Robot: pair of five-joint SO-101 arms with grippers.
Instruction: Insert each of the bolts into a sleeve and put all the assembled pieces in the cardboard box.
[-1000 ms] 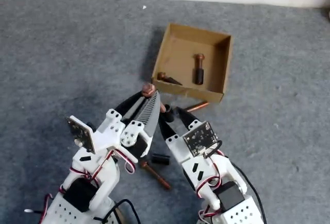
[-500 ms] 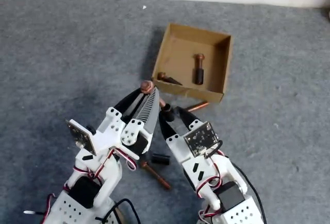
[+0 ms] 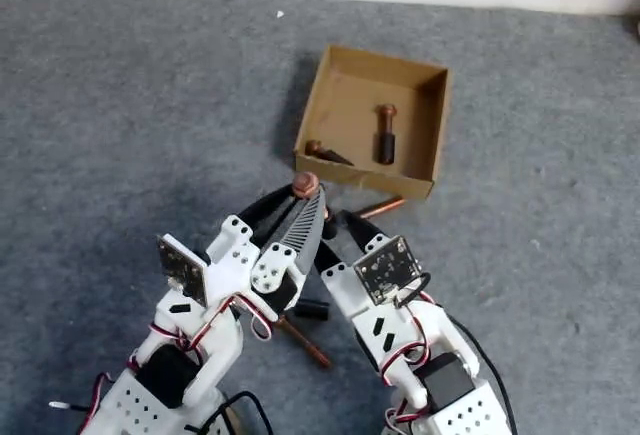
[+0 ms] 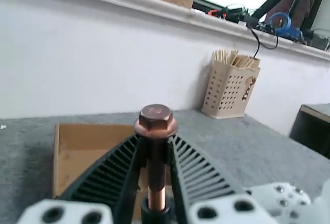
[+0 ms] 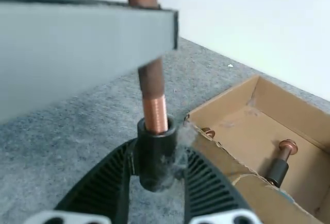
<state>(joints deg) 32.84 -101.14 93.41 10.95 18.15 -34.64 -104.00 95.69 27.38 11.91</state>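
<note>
Bolt swings in over the sleeve

Since a second ago the left gripper (image 3: 305,191) has shifted sideways toward the right arm and a little nearer the arm bases, carrying its bolt (image 3: 305,185) with it. The bolt head sat clear of the other arm then; now it is right above the right gripper (image 3: 335,220). The right arm has kept its place.

The left arm reaches forward across the grey carpet (image 3: 120,105). Its ribbed jaws are closed tight on the bolt shaft just under the head, and the bolt stands upright. The right arm lies alongside, with its jaws clamped round a black sleeve (image 5: 154,154). In the right wrist view the bolt's threaded end sits in the mouth of that sleeve.

Five bolts in all:
- One is held.
- Two are inside the cardboard box (image 3: 430,130) as assembled pieces (image 3: 385,135) (image 3: 325,152).
- Two loose bolts lie on the carpet, one just beside the box's near wall (image 3: 383,205) and one between the arm bases (image 3: 300,340).

Four sleeves:
- One is held.
- Two are in the box.
- A spare sleeve (image 3: 312,308) lies near the second loose bolt.
</note>
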